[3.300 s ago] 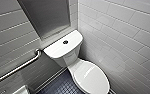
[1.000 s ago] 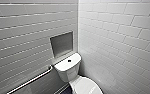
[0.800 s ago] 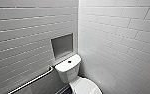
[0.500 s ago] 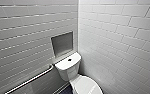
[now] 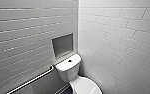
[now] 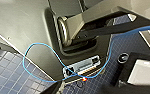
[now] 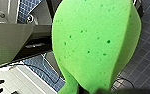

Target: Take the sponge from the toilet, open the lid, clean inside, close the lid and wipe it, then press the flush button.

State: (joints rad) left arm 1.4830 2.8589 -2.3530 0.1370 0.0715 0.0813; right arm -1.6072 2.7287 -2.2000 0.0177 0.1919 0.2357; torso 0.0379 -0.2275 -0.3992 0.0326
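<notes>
The white toilet (image 5: pixel 69 72) stands in the corner of two tiled walls, low in the head view. Its tank top carries the small dark flush button (image 5: pixel 70 60). In front of the tank the white oval lid (image 5: pixel 87 86) lies down over the bowl, cut off by the picture's edge. The bright green sponge (image 7: pixel 96 42) looms large in the right wrist view, above the blue floor. My right gripper (image 7: pixel 91 90) is shut on its narrow end. My left gripper is open.
A metal grab rail (image 5: pixel 32 81) runs along the left wall beside the tank. A grey recessed niche (image 5: pixel 62 45) sits above the tank. The left wrist view shows blue floor tiles (image 6: pixel 11 75), my own base and a loose blue cable (image 6: pixel 41 47).
The camera has moved since the earliest frame: the toilet now sits lower and smaller in the head view, with more wall above it. Over the last second almost nothing shifts.
</notes>
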